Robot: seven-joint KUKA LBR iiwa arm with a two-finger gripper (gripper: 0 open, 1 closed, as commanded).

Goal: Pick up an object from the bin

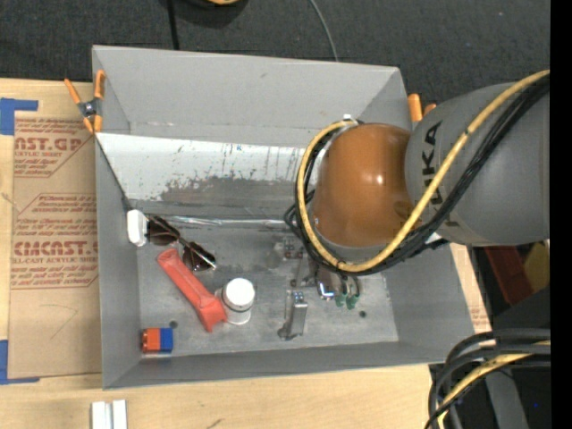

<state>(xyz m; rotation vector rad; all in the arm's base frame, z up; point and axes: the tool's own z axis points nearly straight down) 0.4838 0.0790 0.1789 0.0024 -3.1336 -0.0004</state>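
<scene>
Pincer [308, 304]: low over the bare floor of the bin [241, 88], right of centre; open or closed cannot be determined. Nearest candidate: white round cap [239, 295], left, touching red bar [189, 288]. Risk: closing here grasps nothing.

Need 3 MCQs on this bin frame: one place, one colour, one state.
1. Where is the small blue-and-red block?
A) lower-left corner of the bin as seen
B) centre of the floor
C) on the far wall

2. The long bar beside the white jar is:
A) green
B) red
C) yellow

3. The sunglasses are:
A) lifted clear
B) hanging on the rim
C) lying on the floor

Key:
1 A, it sits by that corner.
2 B, it is plainly red.
3 C, they lie flat, well left of the gripper.
</scene>
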